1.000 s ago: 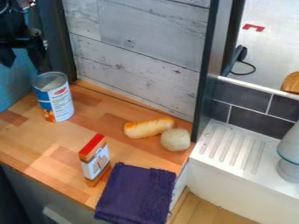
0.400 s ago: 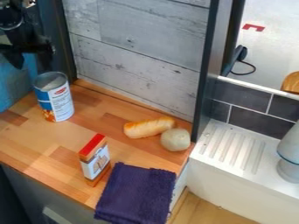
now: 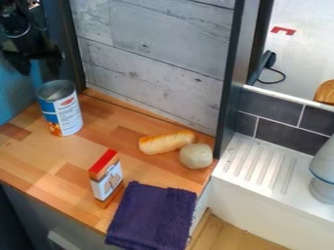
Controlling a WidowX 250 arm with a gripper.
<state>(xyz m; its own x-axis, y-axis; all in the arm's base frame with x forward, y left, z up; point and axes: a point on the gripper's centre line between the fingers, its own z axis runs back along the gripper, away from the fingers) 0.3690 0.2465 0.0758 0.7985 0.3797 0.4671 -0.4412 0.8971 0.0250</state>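
**Open gripper above an upright can**

The black gripper (image 3: 41, 63) hangs at the upper left, above the can (image 3: 63, 114) and apart from it. Its 2 fingers (image 3: 23, 64) stand well apart and point down, with nothing gripped between them. The can is the thing nearest to it — it stands upright at the back left of the wooden counter (image 3: 39, 156), near a dark post (image 3: 64, 46). Its side is mostly white, with blue near the top and orange near the bottom.

Toward the front edge, a small box (image 3: 106, 179) with a red top stands upright. Just beside it, on the right, a dark purple cloth (image 3: 153, 215) lies on the counter's front corner and reaches past the front edge. Behind the cloth, a golden bread loaf (image 3: 163, 142) lies on its side, its right end against a round, pale thing (image 3: 196, 156).

A panel of whitewashed planks (image 3: 150, 53) rises behind the counter. To the right is a white sink unit (image 3: 261, 195) with a ridged top, and a pale grey vessel (image 3: 323, 168) stands on it at the view's right edge. Dark tiles (image 3: 283, 139) line the wall behind — above them are a black handset (image 3: 263, 66) with a cord and a small red piece (image 3: 283, 31).
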